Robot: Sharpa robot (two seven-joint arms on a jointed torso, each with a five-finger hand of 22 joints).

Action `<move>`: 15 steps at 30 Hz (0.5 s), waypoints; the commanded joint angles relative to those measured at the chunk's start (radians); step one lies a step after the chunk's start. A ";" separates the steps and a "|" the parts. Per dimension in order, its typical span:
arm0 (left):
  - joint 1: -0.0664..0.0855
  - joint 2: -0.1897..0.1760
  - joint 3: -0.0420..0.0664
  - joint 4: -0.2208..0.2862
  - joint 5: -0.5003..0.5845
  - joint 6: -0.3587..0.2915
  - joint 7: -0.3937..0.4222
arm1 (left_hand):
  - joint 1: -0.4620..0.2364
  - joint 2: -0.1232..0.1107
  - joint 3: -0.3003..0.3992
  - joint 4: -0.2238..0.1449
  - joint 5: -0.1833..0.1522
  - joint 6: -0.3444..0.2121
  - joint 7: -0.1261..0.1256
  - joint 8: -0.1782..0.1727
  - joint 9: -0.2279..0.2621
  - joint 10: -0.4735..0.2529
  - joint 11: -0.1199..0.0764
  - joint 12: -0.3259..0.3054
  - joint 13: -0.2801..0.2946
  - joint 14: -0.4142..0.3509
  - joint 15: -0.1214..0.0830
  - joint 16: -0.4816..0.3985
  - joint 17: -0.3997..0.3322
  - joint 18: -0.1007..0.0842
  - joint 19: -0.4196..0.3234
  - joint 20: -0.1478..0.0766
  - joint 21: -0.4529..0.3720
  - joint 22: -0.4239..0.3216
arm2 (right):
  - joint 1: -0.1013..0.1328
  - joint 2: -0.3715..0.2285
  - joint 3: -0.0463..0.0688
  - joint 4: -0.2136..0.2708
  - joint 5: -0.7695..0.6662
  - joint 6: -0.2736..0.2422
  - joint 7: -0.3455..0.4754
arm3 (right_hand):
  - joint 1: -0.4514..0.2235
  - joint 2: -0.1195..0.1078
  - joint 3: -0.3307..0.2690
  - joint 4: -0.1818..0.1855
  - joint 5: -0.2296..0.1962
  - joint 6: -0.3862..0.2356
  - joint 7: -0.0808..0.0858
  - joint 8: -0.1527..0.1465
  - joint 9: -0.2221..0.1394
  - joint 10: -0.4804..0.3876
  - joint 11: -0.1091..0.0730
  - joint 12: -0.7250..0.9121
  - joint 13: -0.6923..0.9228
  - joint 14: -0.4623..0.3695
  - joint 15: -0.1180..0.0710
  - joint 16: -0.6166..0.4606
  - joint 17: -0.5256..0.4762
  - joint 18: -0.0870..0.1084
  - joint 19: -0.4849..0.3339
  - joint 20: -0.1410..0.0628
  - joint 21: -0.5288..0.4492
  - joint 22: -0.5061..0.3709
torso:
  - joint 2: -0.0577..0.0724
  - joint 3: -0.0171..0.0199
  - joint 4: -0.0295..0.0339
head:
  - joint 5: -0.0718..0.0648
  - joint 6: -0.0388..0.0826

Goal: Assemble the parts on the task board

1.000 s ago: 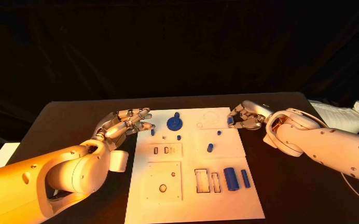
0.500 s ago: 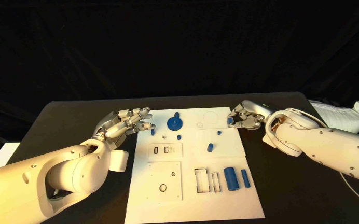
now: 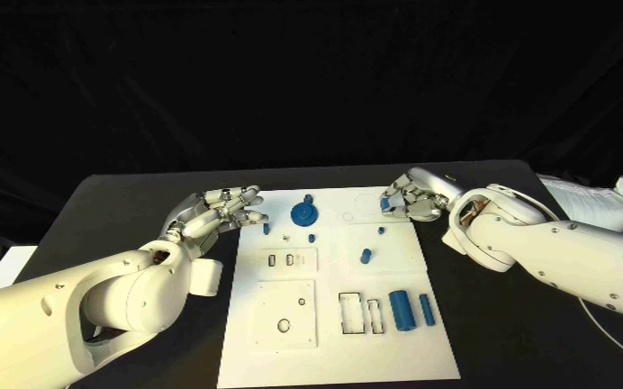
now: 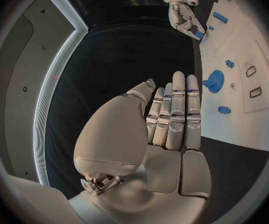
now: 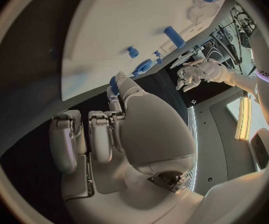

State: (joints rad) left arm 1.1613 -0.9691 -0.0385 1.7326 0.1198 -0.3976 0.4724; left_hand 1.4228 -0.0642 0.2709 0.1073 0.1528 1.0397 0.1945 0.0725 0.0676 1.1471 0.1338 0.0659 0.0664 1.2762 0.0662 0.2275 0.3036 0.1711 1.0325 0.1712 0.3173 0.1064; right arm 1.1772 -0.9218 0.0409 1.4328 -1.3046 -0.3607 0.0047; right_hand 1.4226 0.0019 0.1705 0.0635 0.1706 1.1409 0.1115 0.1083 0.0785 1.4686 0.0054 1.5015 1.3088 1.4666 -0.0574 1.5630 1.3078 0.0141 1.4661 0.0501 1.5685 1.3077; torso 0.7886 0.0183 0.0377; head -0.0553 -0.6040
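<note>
White task board (image 3: 331,335) lies flat at table centre. Blue parts rest on it: a round disc (image 3: 304,215), 2 cylinders (image 3: 401,309) side by side.

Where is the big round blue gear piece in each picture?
Head view: the round blue gear lies on the far part of the white task board, nearer the left robot hand.
Left wrist view: gear just past the fingertips.
Right wrist view: gear at the board's edge.
Shared landmark: the task board.
</note>
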 commanded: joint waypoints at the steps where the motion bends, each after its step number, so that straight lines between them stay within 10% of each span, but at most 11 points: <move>1: 0.000 0.004 0.001 -0.004 -0.005 0.018 0.009 | 0.008 0.001 0.005 0.000 -0.001 0.004 0.003 -0.004 0.001 -0.007 -0.001 -0.004 -0.001 -0.006 -0.002 -0.003 0.001 0.012 -0.001 0.004 -0.004 -0.001 | 0.008 0.012 0.001 0.032 -0.038 -0.019 -0.081 | -0.017 0.007 0.002 0.009 0.007 0.052 -0.035 0.006 0.018 0.080 -0.007 0.001 0.232 0.103 -0.008 0.006 0.260 -0.014 0.105 -0.004 0.002 0.263 | -0.002 -0.0012 -0.0002 | 0.000 -0.001; 15: -0.001 0.017 0.000 -0.030 0.002 0.021 0.011 | 0.008 0.001 0.005 0.000 -0.001 0.004 0.003 -0.004 0.001 -0.007 -0.001 -0.004 -0.001 -0.006 -0.002 -0.003 0.001 0.012 -0.001 0.004 -0.004 -0.001 | -0.012 0.149 -0.010 0.124 -0.249 -0.004 -0.189 | -0.037 0.010 0.005 0.018 0.011 0.052 -0.036 0.003 0.018 0.080 -0.008 0.001 0.232 0.104 -0.008 0.008 0.263 -0.014 0.105 -0.005 0.002 0.263 | -0.016 -0.0122 0.0053 | 0.023 -0.029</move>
State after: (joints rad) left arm 1.1601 -0.9548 -0.0387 1.7044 0.1206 -0.3972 0.4735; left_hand 1.4237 -0.0633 0.2716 0.1065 0.1528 1.0397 0.1945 0.0725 0.0676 1.1471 0.1338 0.0659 0.0664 1.2762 0.0662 0.2275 0.3035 0.1711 1.0325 0.1712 0.3173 0.1065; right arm 1.1691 -0.7809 0.0315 1.5495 -1.4600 -0.3727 -0.1342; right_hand 1.3957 0.0093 0.1668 0.0689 0.1797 1.1411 0.1117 0.1082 0.0771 1.4650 0.0020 1.5015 1.3073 1.4666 -0.0573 1.5668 1.3080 0.0142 1.4661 0.0501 1.5685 1.3075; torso 0.7757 0.0095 0.0422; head -0.0375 -0.6274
